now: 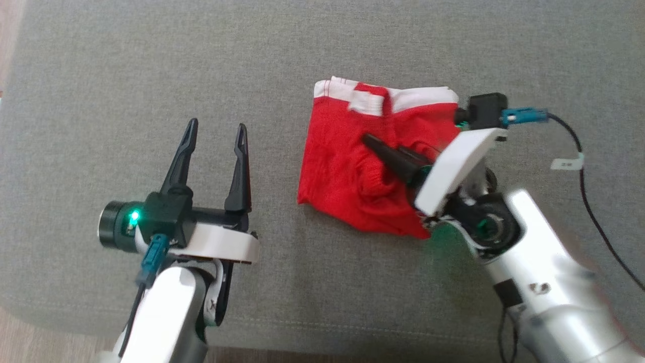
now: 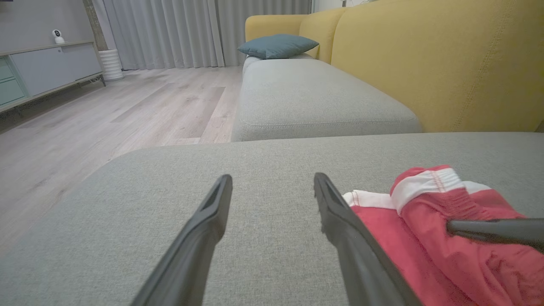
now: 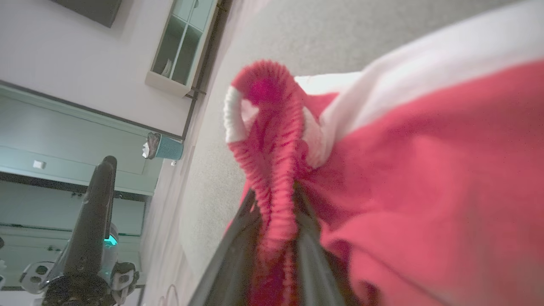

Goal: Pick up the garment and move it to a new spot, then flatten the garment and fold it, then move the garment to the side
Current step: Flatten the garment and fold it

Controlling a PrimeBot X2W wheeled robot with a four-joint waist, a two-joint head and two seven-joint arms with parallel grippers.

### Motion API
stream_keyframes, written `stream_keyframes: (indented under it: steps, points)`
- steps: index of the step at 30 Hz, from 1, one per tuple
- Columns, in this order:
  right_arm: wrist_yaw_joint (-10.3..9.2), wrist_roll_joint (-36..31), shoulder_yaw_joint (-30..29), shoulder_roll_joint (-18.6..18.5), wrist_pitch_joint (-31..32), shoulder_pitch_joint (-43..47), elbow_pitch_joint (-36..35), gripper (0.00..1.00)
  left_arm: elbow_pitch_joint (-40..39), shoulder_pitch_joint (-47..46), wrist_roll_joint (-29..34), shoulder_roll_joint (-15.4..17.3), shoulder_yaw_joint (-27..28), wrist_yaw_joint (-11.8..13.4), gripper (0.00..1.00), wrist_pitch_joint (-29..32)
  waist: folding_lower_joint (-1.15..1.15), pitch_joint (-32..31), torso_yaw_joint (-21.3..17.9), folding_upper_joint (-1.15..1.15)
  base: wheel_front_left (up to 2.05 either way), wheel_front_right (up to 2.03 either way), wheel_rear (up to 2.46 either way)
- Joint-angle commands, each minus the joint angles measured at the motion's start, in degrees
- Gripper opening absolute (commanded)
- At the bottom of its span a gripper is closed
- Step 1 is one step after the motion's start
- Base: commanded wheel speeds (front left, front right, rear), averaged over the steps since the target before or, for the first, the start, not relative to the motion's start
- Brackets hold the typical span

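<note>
Head view: folding appears under way, and the pinched ribbed fold is best carried low and laid square before release. Right gripper [image 1: 384,146], fingers nearly closed on that fold, lies over the red garment [image 1: 337,166], which sits right of the grey cushion's [image 1: 101,60] middle, clear of its edges. Left gripper [image 1: 216,126], wide open and empty, rests near the garment's left edge.

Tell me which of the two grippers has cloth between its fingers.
The right gripper: its fingers pinch a fold of the red garment. The left gripper stands open over bare grey cushion, beside the garment.
</note>
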Motion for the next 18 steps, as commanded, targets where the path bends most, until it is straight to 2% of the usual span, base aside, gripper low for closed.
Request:
stream_keyframes:
  steps: [1,5,10,13,14,18]
  points:
    - [-0.04,-2.8,2.5,1.1,-3.6,-2.0,-2.4,1.0,-1.3,-1.4,0.2,0.5,1.6,0.0,1.0,-0.6,0.0,-0.1,-0.1,0.0,0.0,0.0,0.0]
    - [-0.04,-8.1,6.2,-0.2,-14.5,-2.1,-5.3,1.0,-1.2,-1.4,0.4,0.6,1.8,0.0,1.0,-0.7,0.0,-0.5,-0.7,0.0,0.0,0.0,0.0]
    - [-0.04,-17.2,8.6,-4.9,-28.3,-1.1,-8.7,1.0,-1.1,-1.0,0.6,1.0,2.1,0.1,1.0,-0.7,0.0,-1.5,-2.3,0.0,0.0,0.0,0.0]
    - [-0.04,-22.4,5.7,-7.6,-34.3,1.1,-9.3,1.0,-1.2,-0.7,0.7,1.4,2.4,0.3,1.0,-0.7,0.0,-2.3,-3.4,0.0,0.0,0.0,0.0]
    - [-0.04,-22.4,5.7,-7.6,-34.3,1.1,-9.3,1.0,-1.2,-0.7,0.7,1.4,2.4,0.3,1.0,-0.7,0.0,-2.3,-3.4,0.0,0.0,0.0,0.0]
    - [-0.04,-27.3,-2.9,-9.7,-38.1,6.1,-9.9,1.0,-1.4,0.1,0.6,2.2,3.1,0.8,1.0,-0.7,0.0,-3.5,-5.2,0.0,0.0,0.0,0.0]
